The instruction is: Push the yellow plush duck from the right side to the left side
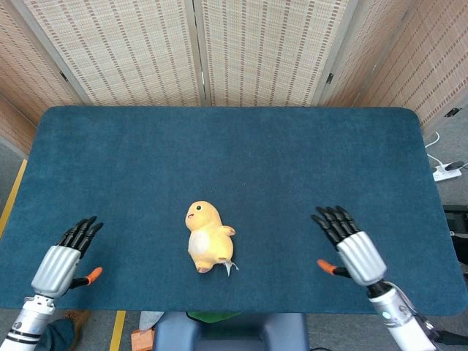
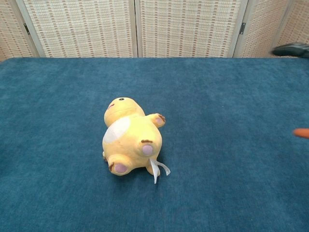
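The yellow plush duck (image 1: 207, 237) lies on its back on the blue table (image 1: 234, 146), a little left of the middle near the front edge. In the chest view the plush duck (image 2: 129, 138) shows its white belly, pink feet and a white tag. My right hand (image 1: 346, 247) hovers well to the right of the duck, fingers spread, holding nothing; only its fingertips (image 2: 289, 49) show at the chest view's right edge. My left hand (image 1: 64, 259) is at the front left, fingers spread and empty.
Woven folding screens (image 1: 197, 51) stand behind the table. A power strip (image 1: 447, 172) lies on the floor past the right edge. Bare blue cloth surrounds the duck on all sides.
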`<state>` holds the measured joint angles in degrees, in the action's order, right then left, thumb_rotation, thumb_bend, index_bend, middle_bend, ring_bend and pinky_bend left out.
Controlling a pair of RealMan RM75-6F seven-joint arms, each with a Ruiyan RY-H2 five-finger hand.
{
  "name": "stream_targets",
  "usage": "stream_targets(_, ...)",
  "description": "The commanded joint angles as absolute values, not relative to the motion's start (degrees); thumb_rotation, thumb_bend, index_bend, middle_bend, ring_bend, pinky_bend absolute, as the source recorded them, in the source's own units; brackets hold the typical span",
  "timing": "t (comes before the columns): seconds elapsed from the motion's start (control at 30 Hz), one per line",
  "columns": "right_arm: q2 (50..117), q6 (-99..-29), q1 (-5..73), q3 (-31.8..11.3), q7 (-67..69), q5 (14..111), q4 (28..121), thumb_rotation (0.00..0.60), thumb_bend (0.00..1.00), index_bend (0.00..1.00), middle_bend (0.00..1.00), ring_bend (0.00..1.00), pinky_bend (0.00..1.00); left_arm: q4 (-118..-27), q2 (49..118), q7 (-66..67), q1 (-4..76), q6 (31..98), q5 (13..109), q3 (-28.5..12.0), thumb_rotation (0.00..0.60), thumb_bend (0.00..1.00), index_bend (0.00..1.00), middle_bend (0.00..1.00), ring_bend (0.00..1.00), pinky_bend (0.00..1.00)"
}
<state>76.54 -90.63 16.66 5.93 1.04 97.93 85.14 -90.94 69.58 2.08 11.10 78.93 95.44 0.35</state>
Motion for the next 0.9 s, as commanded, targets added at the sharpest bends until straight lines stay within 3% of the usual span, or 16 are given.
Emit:
stream_targets(0.03,72.29,-96.28,12.19,7.13,4.94,97.23,83.31,0.6,0.01,0.0,0.0,0.0,0.0,-97.95,72.25,9.11,18.26,70.28,99.04,-0.4,0.6,0.24,0.0,0.0,0.02,0.17)
stream_targets(0.17,70.07,-99.13,10.78,6.47,8.06,98.51,84.11,0.6,0.01,0.0,0.0,0.0,0.0,-102.32,76.76,8.82,24.91,62.13,97.52,-2.98,0.6,0.22,0.0,0.0,0.0,0.17)
stream_targets(0.37,67.49,-100.49,9.05,4.69,10.91,96.93,85.18,0.6,0.03,0.0,0.0,0.0,0.0,-102.42,84.04,15.8,32.58,52.44,92.16,-6.71,0.6,0.22,0.0,0.0,0.0,0.08)
stream_targets(0.8,65.63,-100.39,7.64,4.22,13.99,99.89,85.4,0.6,0.03,0.0,0.0,0.0,0.0,-91.09,96.97,24.37,41.27,44.47,78.33,-10.05,0.6,0.22,0.0,0.0,0.0,0.06)
stream_targets(0.9,65.49,-100.72,7.16,4.03,14.07,100.36,85.4,0.6,0.03,0.0,0.0,0.0,0.0,-87.18,99.02,27.23,41.89,45.71,76.73,-9.72,0.6,0.22,0.0,0.0,0.0,0.11)
